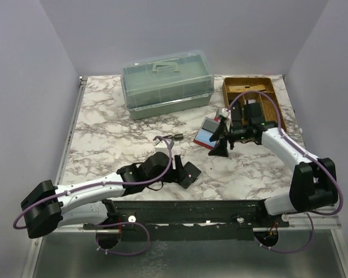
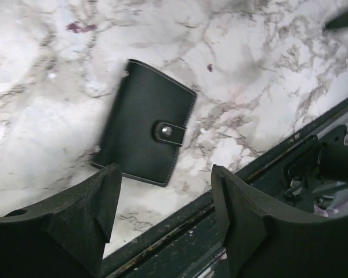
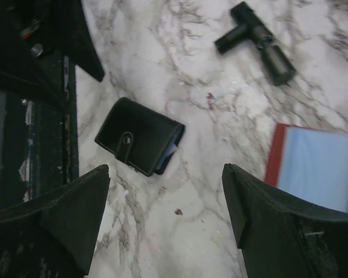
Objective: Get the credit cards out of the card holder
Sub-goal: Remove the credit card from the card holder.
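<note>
The black card holder (image 2: 145, 130) lies flat on the marble with its snap strap fastened. A pale blue credit card's edge (image 3: 169, 153) peeks from its open end. My left gripper (image 2: 165, 185) stands open just short of the holder (image 1: 191, 174), above the marble behind the table's dark front rail, with nothing between its fingers. My right gripper (image 3: 165, 179) hangs open and empty over bare marble, between the holder (image 3: 140, 136) and a flat red-edged thing (image 3: 274, 156). That thing's face is partly pale blue. In the top view the right gripper (image 1: 219, 145) is beside the red-edged thing (image 1: 209, 132).
A clear lidded box (image 1: 167, 84) stands at the back. A wooden tray (image 1: 252, 95) with black items sits at the back right. A small black tool (image 3: 255, 40) lies on the marble near the middle. The dark rail (image 2: 220, 231) runs along the near edge.
</note>
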Tool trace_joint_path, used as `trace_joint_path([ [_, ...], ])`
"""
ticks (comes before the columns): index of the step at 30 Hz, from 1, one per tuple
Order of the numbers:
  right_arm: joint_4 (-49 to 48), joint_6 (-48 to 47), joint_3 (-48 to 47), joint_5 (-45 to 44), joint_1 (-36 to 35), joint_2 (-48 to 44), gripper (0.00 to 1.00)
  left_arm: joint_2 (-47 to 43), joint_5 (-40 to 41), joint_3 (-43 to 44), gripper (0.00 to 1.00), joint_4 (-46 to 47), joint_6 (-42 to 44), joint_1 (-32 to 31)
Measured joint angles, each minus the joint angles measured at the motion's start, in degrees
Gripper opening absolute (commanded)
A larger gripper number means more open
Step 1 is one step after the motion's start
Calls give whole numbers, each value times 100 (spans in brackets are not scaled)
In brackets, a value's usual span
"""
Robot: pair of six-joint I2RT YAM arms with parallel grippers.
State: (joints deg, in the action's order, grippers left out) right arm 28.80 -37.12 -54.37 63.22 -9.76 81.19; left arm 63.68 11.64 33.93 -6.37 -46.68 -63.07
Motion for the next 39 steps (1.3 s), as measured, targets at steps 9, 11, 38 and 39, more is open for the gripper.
trace_joint_path([
  [9, -94, 190, 0, -1080, -2092, 483, 84, -389, -323, -820, 65, 90, -365, 756],
  [11, -160, 254, 0, -1515, -2520, 634, 84, -376, -323, -883, 63, 85, -507, 839],
  [38, -560, 291, -24, -4411, -4118, 1196, 37, 514, -280, -1091, 50, 750, -1495, 977],
  [39, -551, 269, -24, -4424, -4131, 1196, 33, 531, -304, -1093, 50, 791, -1488, 977],
])
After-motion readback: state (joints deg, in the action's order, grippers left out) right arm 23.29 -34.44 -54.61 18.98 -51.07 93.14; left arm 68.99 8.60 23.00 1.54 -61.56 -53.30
